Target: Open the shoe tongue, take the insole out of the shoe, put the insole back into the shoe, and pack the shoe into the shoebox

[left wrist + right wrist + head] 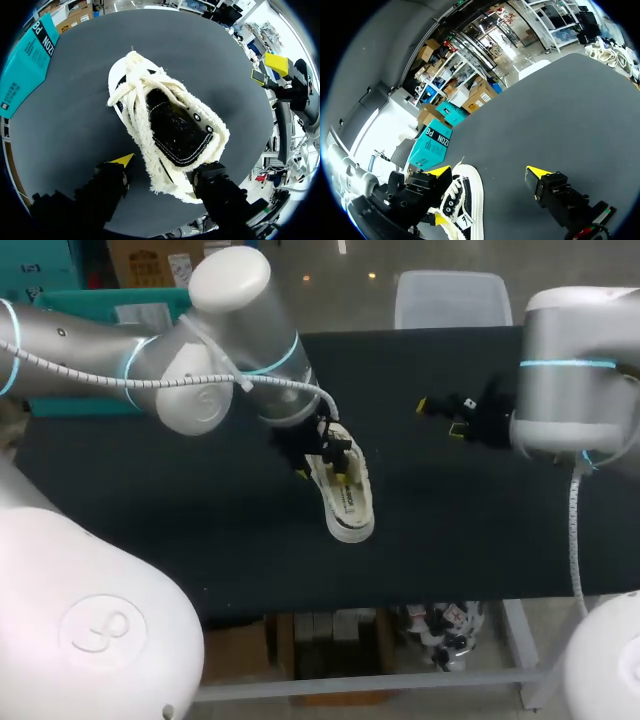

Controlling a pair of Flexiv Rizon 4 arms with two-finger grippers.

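Wide-set, the left claw [165, 167] straddles the side wall at the mouth of the shoe [165, 125], which stands on its sole near the middle of the counter [75, 130]. One finger [215, 187] looks to be against the frayed collar, while the other [110, 182] stands just beside the shoe with a strip of counter showing between, so I judge it is not yet gripping. The right claw [487, 172] hangs well apart from the shoe, spread wide and empty. The laces [131, 85] are bunched toward the toe, and the mouth shows the pale, printed insole lying inside, but I cannot make out the tongue. A teal box [25, 65], likely the one for packing, lies at the counter's edge, well apart from the shoe. The shoe should be light, with a soft cloth upper that gives under a squeeze and a stiffer sole beneath, so the firm hold is low across the heel, not on the floppy collar. The tongue is probably a thin flap best pinched at its free edge, and the insole a bendy sheet best lifted from its heel end.
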